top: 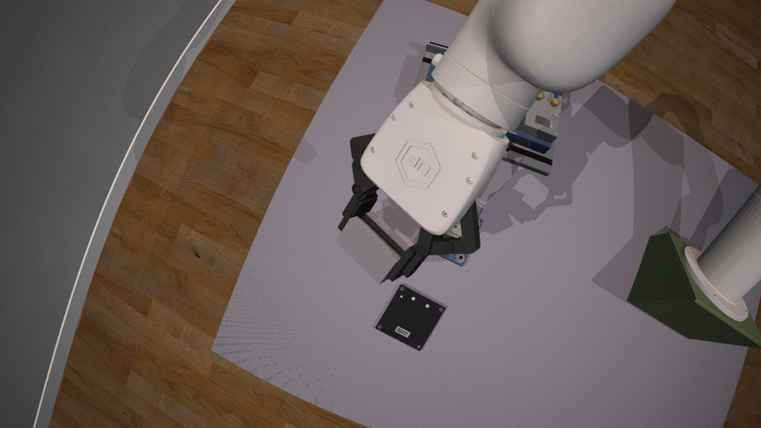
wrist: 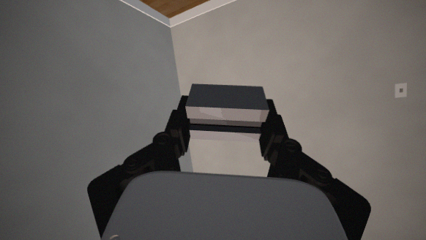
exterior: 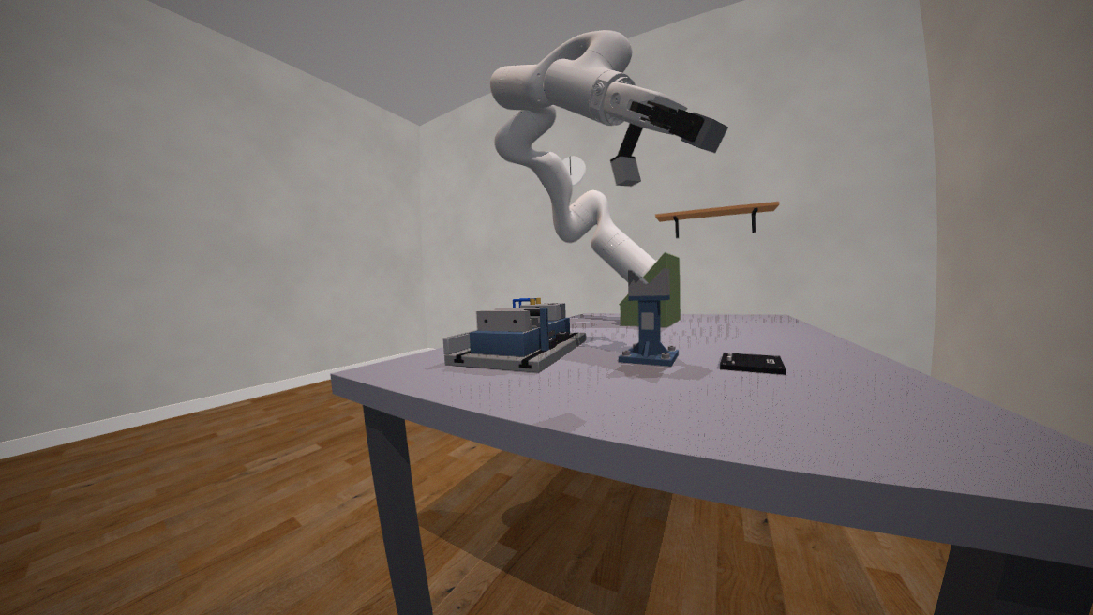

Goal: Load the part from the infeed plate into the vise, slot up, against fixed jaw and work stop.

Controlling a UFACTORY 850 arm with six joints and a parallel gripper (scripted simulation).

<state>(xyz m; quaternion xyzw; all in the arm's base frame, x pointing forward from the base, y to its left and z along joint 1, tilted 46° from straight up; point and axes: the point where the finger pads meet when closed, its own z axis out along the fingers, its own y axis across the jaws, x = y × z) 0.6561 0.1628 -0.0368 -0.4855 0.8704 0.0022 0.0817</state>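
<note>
My gripper (wrist: 225, 110) is shut on the part, a grey block (wrist: 226, 103), gripping it across its two ends. A dark groove runs along the side of the block that faces my wrist. The arm holds the block (exterior: 708, 134) high above the table, with the gripper (exterior: 686, 124) pointing almost level toward the wall. From above, the block (top: 365, 250) hangs over the table near the black infeed plate (top: 409, 316), which is bare. The vise (exterior: 516, 332) stands on the left of the table, and in the overhead view my arm mostly hides it (top: 534, 142).
The V-block (exterior: 650, 320) stands on its blue base between the vise and the infeed plate (exterior: 753, 362). The arm's green pedestal (top: 683, 290) is at the table's right. A wooden wall shelf (exterior: 716, 210) hangs below and behind the gripper.
</note>
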